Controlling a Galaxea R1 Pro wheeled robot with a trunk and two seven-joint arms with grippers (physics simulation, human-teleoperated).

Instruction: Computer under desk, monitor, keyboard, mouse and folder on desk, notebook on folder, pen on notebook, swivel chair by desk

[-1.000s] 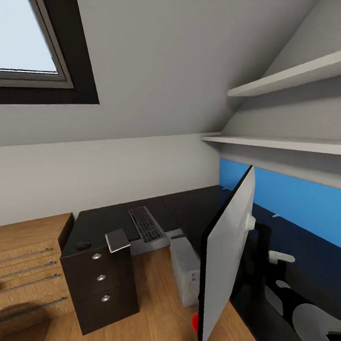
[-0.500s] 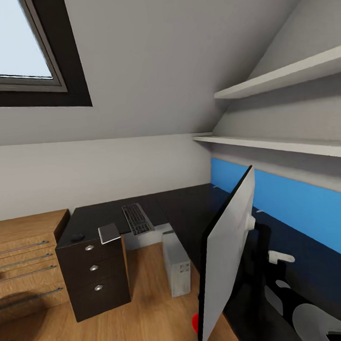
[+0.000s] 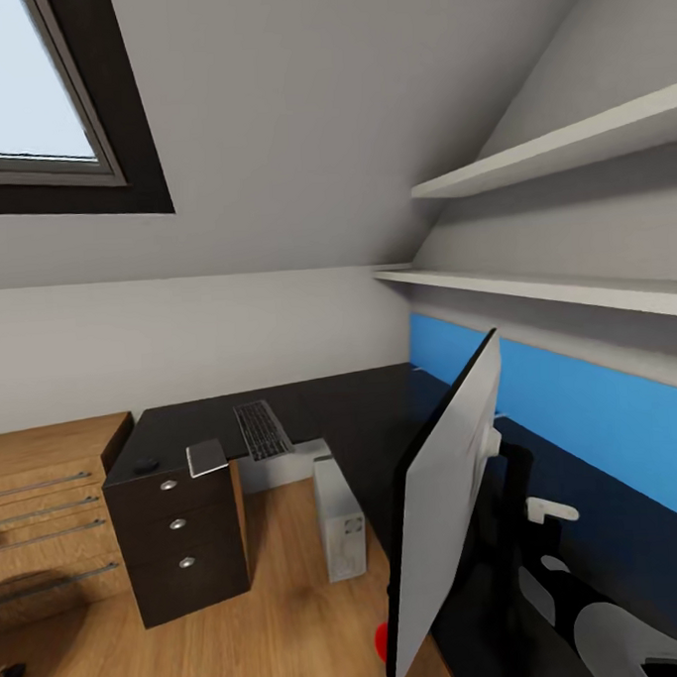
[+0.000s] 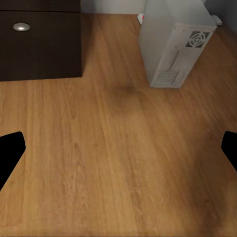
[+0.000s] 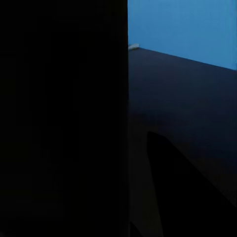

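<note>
The monitor (image 3: 444,502) hangs tilted and edge-on close at my right, pale back showing, red dot at its lower corner. It fills one side of the right wrist view as a black mass (image 5: 59,118), and my right gripper (image 5: 133,148) appears shut on it. The black desk (image 3: 362,407) carries the keyboard (image 3: 262,429), the grey notebook (image 3: 207,457) and the small black mouse (image 3: 145,466). The computer (image 3: 339,517) stands on the floor beside the desk. My left gripper (image 4: 118,153) is open above bare floor, facing the computer (image 4: 175,42). Folder and pen are out of view; only a caster of the swivel chair shows, at the lower left edge.
Black drawers (image 3: 178,531) with silver knobs stand under the desk's left end, with a low wooden chest of drawers beside them. White wall shelves (image 3: 554,287) and a sloped ceiling hang over the blue-backed right wing. Wooden floor (image 3: 284,619) lies before the desk.
The whole picture has shifted: the desk, drawers and computer now look smaller and further left, so the camera has moved. The monitor keeps its place in the picture, travelling with me.
</note>
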